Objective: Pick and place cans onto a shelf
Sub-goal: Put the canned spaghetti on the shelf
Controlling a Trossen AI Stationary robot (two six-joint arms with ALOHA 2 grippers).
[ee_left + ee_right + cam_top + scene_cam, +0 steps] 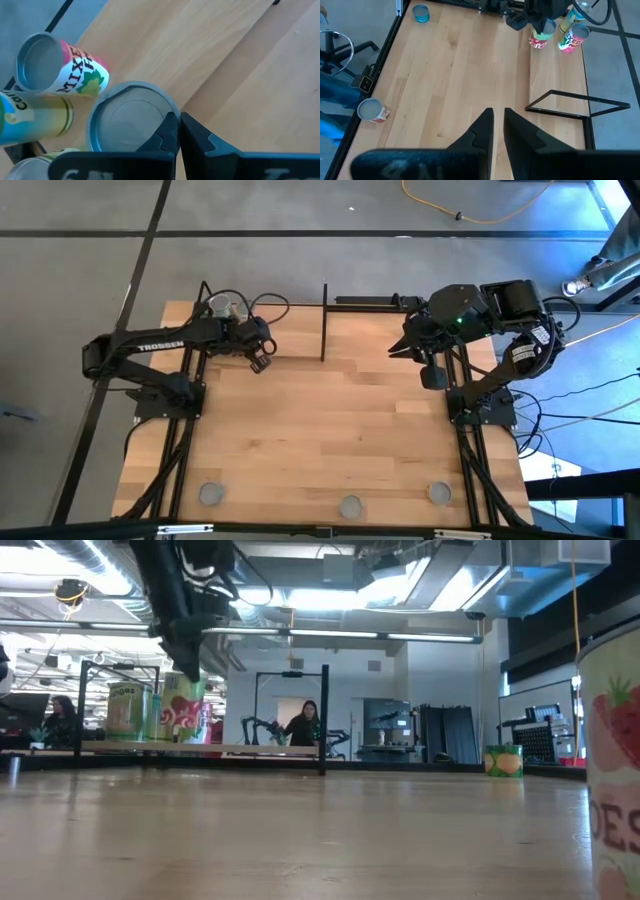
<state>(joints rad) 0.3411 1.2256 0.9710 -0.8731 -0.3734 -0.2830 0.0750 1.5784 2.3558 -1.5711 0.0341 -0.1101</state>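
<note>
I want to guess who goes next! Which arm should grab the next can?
Probably the right: its end effector is free, and a can sits at the table's right front. The left end effector is shut beside the shelf cans.

Black arms w/ white TROSSEN lettering, black cables, green LED on right
</note>
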